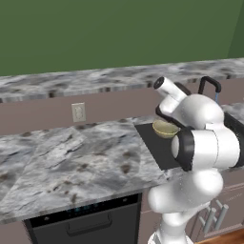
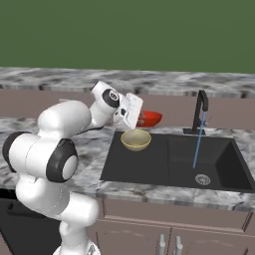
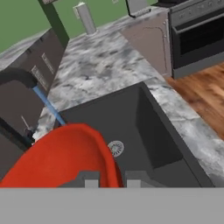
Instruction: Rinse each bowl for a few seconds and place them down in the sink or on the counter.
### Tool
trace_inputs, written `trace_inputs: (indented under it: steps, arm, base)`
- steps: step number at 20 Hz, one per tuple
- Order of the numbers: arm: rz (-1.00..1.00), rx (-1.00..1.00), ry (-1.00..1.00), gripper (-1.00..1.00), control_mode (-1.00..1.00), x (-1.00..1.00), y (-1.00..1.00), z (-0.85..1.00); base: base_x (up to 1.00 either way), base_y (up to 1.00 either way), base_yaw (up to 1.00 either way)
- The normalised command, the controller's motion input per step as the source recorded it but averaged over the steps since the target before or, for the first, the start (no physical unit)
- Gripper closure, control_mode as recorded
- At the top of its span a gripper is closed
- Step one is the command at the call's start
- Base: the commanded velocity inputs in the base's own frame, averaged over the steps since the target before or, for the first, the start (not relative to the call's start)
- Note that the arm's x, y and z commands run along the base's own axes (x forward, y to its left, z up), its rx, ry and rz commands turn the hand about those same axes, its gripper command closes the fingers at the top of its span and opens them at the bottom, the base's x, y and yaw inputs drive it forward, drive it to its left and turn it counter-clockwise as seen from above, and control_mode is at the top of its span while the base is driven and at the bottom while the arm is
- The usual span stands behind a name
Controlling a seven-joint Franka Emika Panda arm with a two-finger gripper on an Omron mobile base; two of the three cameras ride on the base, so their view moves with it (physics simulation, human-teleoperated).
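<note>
While water runs from the faucet [image 2: 200, 110] in a thin blue stream [image 2: 198, 142] toward the drain [image 2: 202, 179], the gripper [image 3: 112, 180] holds the red bowl [image 2: 150, 118] up over the back-left part of the sink [image 2: 149, 169], w/ the bowl lifted clear of the basin and just beside the backsplash. In the hand view the 2 finger tips sit either side of the bowl's rim at the bottom edge, clamped on it, and the red bowl tilts across the lower left, w/ the stream passing behind it. The tan bowl [image 2: 136, 140] rests upright in the sink's left end, directly below the hand, apart from the red 1. From the left side the tan bowl [image 1: 165, 128] shows just past the arm's elbow. The counter [image 1: 71, 157] stretches off to the left of the sink, above a dark dishwasher front [image 1: 86, 224]. Across the room, a stove [image 3: 197, 35] stands by wood flooring.
</note>
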Motion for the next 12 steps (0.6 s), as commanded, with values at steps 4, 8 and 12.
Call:
trace_inputs:
  steps: [4,8,12]
  arm:
    - [0.15,0.0,-0.01,1.0,-1.0,-0.35,0.6,0.01]
    - [0.16,0.0,-0.03,1.0,-1.0,-0.26,0.56,0.07]
    - [0.15,0.0,-0.04,1.0,-1.0,-0.23,0.57,0.07]
  base:
    - [0.0,0.0,0.0]
    - [0.0,0.0,0.0]
    - [0.0,0.0,0.0]
